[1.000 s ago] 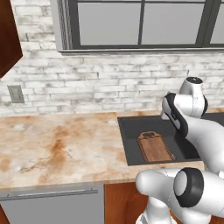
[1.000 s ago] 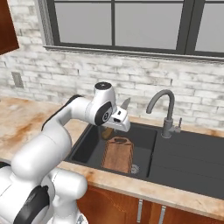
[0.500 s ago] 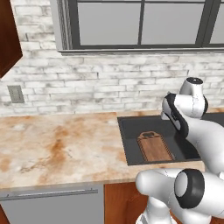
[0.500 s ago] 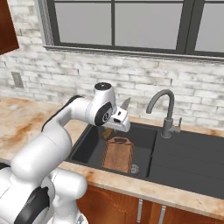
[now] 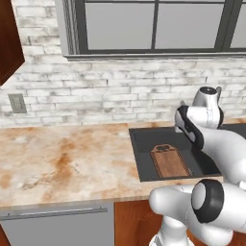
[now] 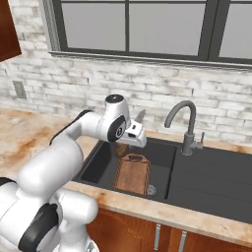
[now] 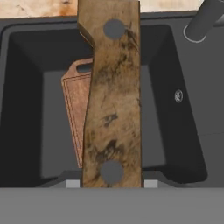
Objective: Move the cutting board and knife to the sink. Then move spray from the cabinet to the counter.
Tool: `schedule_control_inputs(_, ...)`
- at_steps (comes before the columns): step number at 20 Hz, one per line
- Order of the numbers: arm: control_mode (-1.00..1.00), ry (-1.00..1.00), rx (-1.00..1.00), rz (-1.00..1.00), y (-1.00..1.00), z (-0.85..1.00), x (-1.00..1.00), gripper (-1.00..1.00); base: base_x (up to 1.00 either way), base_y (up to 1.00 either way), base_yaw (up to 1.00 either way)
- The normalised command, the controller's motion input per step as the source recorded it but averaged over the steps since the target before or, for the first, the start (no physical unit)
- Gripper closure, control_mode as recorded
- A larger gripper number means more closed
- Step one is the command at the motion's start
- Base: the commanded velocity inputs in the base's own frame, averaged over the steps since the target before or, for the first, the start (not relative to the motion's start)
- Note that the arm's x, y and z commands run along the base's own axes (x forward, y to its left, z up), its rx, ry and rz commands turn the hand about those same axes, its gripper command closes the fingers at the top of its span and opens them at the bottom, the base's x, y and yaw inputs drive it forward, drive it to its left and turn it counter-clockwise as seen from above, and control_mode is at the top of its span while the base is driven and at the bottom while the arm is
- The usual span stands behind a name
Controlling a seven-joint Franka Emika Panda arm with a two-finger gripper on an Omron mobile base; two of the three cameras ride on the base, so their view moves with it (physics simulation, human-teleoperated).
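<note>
One blotchy beige counter (image 5: 62, 163) below brick wall (image 5: 96, 96); tool (image 7: 112, 183) clamped on knife (image 7: 113, 92).

mottled wooden knife handle (image 7: 113, 100), matt dark sink (image 6: 162, 162), wooden board (image 6: 133, 173)

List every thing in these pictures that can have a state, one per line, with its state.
Board: lying flat in the sink basin.
Knife: held in the gripper, wooden handle above the basin.
Gripper: shut on the knife.
Sink: holds the board; no water seen.
Faucet: not running.
</note>
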Motion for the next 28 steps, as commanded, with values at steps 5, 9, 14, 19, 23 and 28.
schedule_control_inputs(5,-1.0,0.02,-0.07,0.12,-0.01,-0.22,0.25,1.0,0.0,0.0,0.0)
schedule_control_inputs(9,-1.0,0.09,-0.02,0.27,-0.12,-0.28,0.19,1.0,0.0,0.0,0.0)
schedule_control_inputs(14,-1.0,0.18,0.0,0.35,-0.21,-0.32,0.16,1.0,0.0,0.0,0.0)
schedule_control_inputs(19,-1.0,0.22,-0.01,0.34,-0.21,-0.36,0.2,1.0,0.0,0.0,0.0)
schedule_control_inputs(23,-1.0,0.16,-0.01,0.22,-0.08,-0.39,0.26,1.0,0.0,0.0,0.0)
schedule_control_inputs(28,-1.0,0.15,0.0,0.12,0.0,-0.39,0.18,1.0,0.0,0.0,0.0)
